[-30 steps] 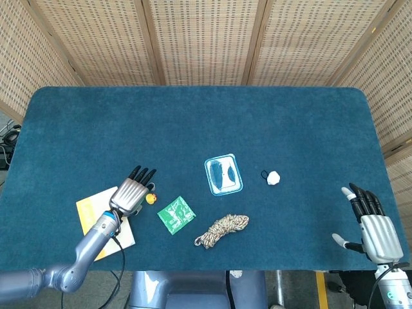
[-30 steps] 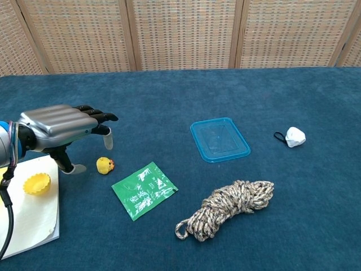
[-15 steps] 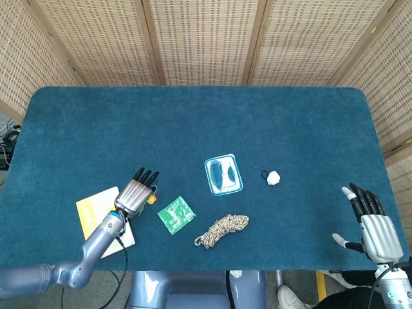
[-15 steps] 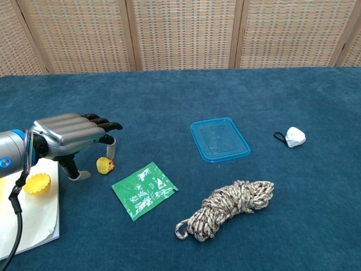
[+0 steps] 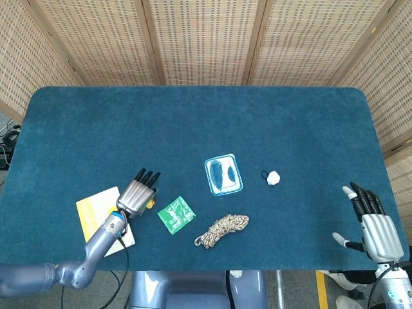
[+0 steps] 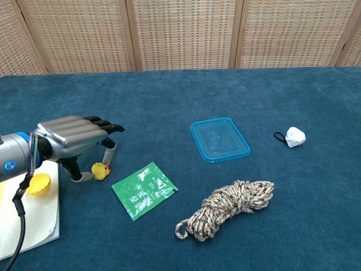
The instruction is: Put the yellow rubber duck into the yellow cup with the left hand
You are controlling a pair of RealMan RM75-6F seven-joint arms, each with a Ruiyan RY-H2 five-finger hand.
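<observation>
The yellow rubber duck (image 6: 100, 170) lies on the blue cloth, just left of a green packet. My left hand (image 6: 73, 135) is low over it, and the thumb and a finger (image 6: 108, 151) close in on the duck from both sides, touching it. In the head view only a sliver of the duck (image 5: 152, 203) shows beside the left hand (image 5: 136, 195). The small yellow cup (image 6: 36, 183) sits on a notepad to the left of the hand, a short way from the duck. My right hand (image 5: 373, 222) hovers at the table's near right edge, fingers spread, holding nothing.
A notepad (image 6: 31, 217) lies under the cup. Near the duck are a green packet (image 6: 144, 188) and a coil of rope (image 6: 228, 208). Further right lie a blue plastic lid (image 6: 220, 139) and a white lump with a black loop (image 6: 294, 136). Wicker screens stand behind the table.
My left hand has dropped lower and drawn back over the duck, its thumb and finger closing on it. The duck has shifted slightly toward the thumb. The right hand has not moved.
</observation>
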